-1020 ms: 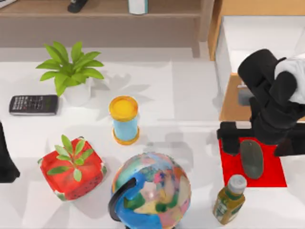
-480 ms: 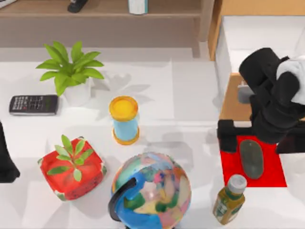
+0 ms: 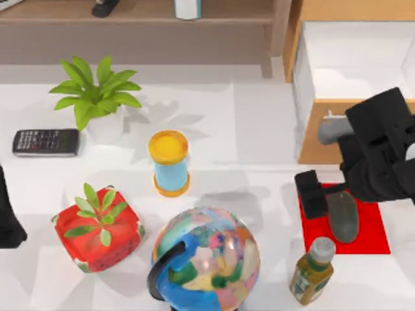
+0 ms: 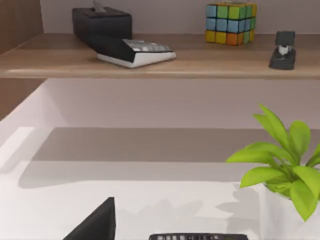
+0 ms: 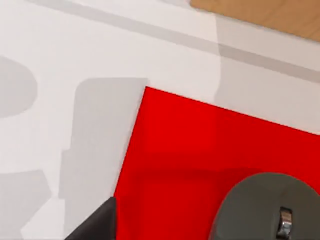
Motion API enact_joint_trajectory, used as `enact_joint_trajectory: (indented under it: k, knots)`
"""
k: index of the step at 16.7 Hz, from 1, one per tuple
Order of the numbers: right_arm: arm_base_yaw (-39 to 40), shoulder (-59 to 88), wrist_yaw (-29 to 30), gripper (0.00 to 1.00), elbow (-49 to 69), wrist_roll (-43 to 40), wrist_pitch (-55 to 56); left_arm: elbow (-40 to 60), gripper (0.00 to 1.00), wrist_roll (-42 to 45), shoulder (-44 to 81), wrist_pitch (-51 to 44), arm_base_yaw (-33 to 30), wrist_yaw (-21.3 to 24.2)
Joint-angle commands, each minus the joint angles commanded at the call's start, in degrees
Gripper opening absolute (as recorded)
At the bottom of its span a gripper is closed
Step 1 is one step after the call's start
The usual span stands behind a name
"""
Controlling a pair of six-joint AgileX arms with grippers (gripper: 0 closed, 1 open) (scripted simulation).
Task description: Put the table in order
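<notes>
Grey mouse [image 3: 342,216] lies on the red mat [image 3: 373,233], right claw [image 3: 324,194] over it.

Grey mouse [image 3: 342,216], red mat [image 3: 373,227]

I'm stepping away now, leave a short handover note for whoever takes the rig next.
Right gripper: over the red mat's left edge, beside the grey mouse lying on it; grip state unclear.
Left arm: parked at the table's left edge.
On the table: remote control, white-potted plant, yellow-capped blue cylinder, plant in a red pot, globe, bottle.
The drawer unit stands open at the right.
Nothing looks put away yet; all tidying remains.
</notes>
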Motion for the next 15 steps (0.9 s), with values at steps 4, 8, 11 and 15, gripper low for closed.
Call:
enact_joint_trajectory:
  k: [4, 8, 11, 15]
  knots:
    - [0.7, -3.7, 2.0, 1.0, -12.1, -15.7, 21.4, 0.0, 1.0, 0.0, 0.0, 0.0, 0.0, 0.0]
    - [0.5, -4.5, 4.4, 1.0, -22.8, -34.2, 43.9, 0.0, 1.0, 0.0, 0.0, 0.0, 0.0, 0.0]
    - [-0.3, -2.8, 6.7, 1.0, -28.9, -48.5, 60.8, 0.0, 1.0, 0.0, 0.0, 0.0, 0.0, 0.0]
    - [-2.2, 2.2, 9.8, 1.0, -33.3, -66.0, 82.0, 0.0, 1.0, 0.0, 0.0, 0.0, 0.0, 0.0]
